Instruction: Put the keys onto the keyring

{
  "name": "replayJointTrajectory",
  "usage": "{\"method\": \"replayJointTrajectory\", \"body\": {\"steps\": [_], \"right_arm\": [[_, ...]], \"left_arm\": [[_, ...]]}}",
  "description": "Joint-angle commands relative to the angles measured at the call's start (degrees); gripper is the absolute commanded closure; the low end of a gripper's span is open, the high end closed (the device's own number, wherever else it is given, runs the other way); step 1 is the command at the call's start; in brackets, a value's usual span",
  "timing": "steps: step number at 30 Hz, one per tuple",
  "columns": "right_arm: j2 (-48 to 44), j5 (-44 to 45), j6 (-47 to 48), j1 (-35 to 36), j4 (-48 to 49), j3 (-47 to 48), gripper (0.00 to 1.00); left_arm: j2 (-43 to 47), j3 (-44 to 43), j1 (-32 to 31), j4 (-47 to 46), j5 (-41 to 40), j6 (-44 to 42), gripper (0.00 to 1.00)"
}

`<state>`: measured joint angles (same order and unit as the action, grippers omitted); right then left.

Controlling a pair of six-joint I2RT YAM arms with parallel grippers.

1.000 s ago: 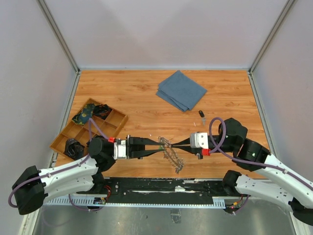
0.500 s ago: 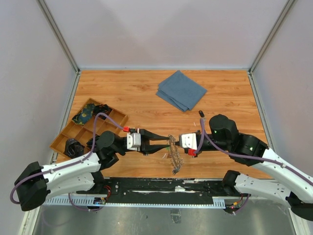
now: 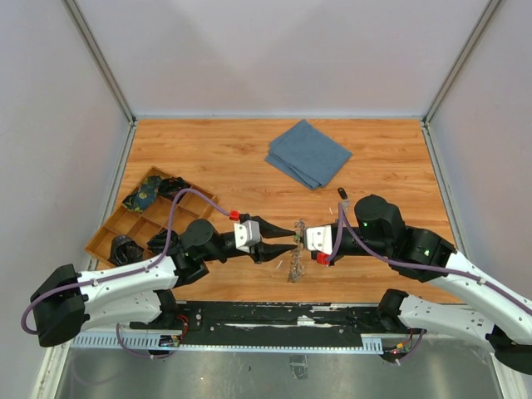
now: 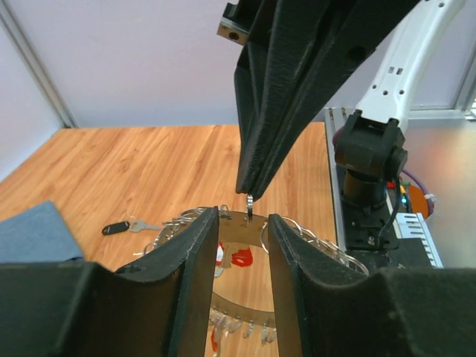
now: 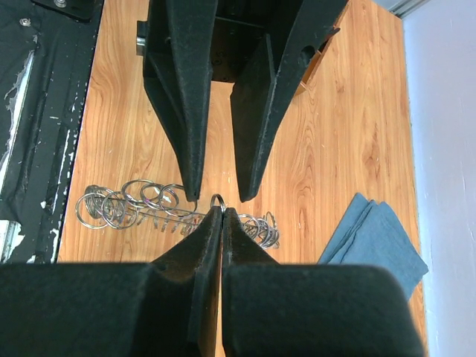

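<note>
pale grey walls (image 3: 274, 58) boxed in the wooden desk (image 3: 208, 158); above it right fingers (image 5: 214, 232) pinched tight on the keyring (image 3: 293, 268), left fingers (image 4: 199, 256) apart, blue cloth (image 3: 308, 153) behind.

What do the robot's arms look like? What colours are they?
Both arms have white tubes with chunky black joints: the left arm and the right arm. A thin purple cable loops along each. The left gripper and right gripper have long black pointed fingers on a white block with a red tab.
</note>
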<state>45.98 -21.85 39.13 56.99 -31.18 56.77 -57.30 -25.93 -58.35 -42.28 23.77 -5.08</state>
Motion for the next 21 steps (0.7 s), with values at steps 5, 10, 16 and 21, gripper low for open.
{"method": "replayJointTrajectory", "body": {"steps": [5, 10, 16, 21], "right_arm": [[-0.6, 0.2, 0.9, 1.1, 3.0, 0.9, 1.0], [-0.6, 0.1, 0.3, 1.3, 3.9, 0.4, 1.0], [-0.4, 0.1, 0.0, 1.6, 4.2, -0.1, 1.0], [-0.4, -0.1, -0.5, 1.8, 5.0, -0.3, 1.0]], "left_arm": [[-1.0, -3.1, -0.6, 1.0, -4.0, -1.2, 0.69], [-1.6, -3.5, -0.6, 1.2, -3.2, -1.2, 0.73], [-1.5, -3.7, -0.6, 1.4, -2.5, -1.2, 0.85], [-0.7, -3.8, -0.6, 1.1, -2.6, -1.2, 1.0]]}}
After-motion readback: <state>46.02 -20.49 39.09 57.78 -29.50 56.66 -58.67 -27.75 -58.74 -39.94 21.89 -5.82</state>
